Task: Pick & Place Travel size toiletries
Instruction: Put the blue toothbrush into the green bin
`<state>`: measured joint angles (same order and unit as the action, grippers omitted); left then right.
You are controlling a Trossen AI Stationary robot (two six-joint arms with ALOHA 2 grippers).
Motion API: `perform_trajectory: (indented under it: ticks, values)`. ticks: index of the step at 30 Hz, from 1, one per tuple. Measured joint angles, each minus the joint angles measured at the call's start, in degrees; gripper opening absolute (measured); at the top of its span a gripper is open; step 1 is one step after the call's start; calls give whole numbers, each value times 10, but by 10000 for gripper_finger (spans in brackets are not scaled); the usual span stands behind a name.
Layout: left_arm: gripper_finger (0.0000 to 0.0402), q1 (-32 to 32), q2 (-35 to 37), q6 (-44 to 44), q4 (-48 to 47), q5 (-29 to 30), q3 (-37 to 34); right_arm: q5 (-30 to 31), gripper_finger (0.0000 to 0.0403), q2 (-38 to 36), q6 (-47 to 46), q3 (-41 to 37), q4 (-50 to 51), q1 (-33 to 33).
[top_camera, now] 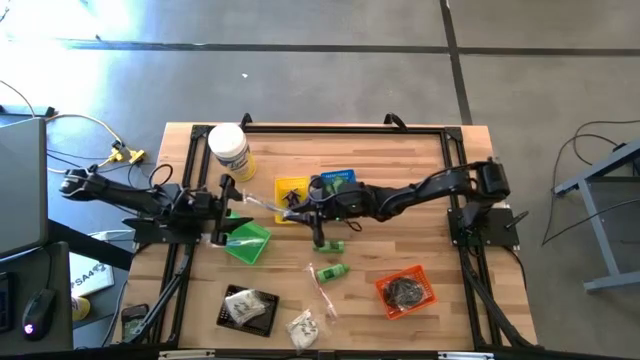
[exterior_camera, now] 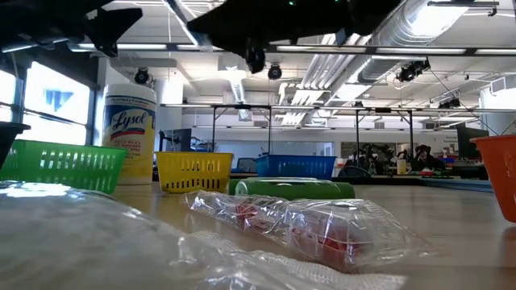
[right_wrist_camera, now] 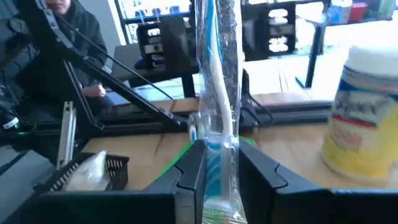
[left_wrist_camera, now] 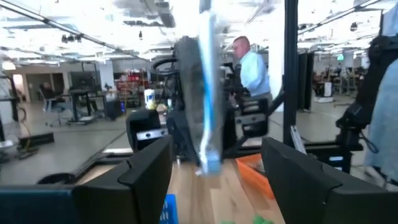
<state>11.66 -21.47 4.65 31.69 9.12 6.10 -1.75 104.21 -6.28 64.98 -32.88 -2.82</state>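
Two pincers: right pincer [right_wrist_camera: 214, 168] clamped on toothbrush packet [right_wrist_camera: 216, 81]; left pincer [left_wrist_camera: 214, 177] agape.

Wooden desk [top_camera: 420, 200]; white Lysol jar [top_camera: 230, 152] at far left corner; green basket [top_camera: 249, 242], yellow basket [top_camera: 290, 189], blue basket [top_camera: 340, 178], orange basket [top_camera: 405, 290]; black tray [top_camera: 250, 310] near front edge.

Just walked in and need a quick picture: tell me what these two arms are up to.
A handover is under way above the table. The right claw is shut on a long thin clear packet holding a toothbrush, gripping it upright by one end. The left claw stands open with the same packet just ahead of its fingers. A green tube, other packets and the coloured baskets, including a green one, lie on the table.
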Motion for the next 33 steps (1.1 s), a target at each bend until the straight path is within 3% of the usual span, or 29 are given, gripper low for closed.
perform_trajectory:
  ticks: [9, 19, 23, 29, 33]
  values:
    - [239, 0, -119, 16, 55, 38, 53, 0, 63, 29, 54, 58, 25, -1]
    - [232, 0, -159, 30, 79, 4, 91, 1, 63, 29, 64, 59, 41, -1]
    - [180, 0, -163, 11, 71, 2, 94, 1, 63, 29, 66, 59, 39, -1]
    - [29, 0, -167, 5, 74, 4, 94, 0, 64, 29, 66, 59, 35, -1]
    - [22, 0, -167, 3, 76, 4, 94, 1, 67, 29, 65, 59, 35, -1]
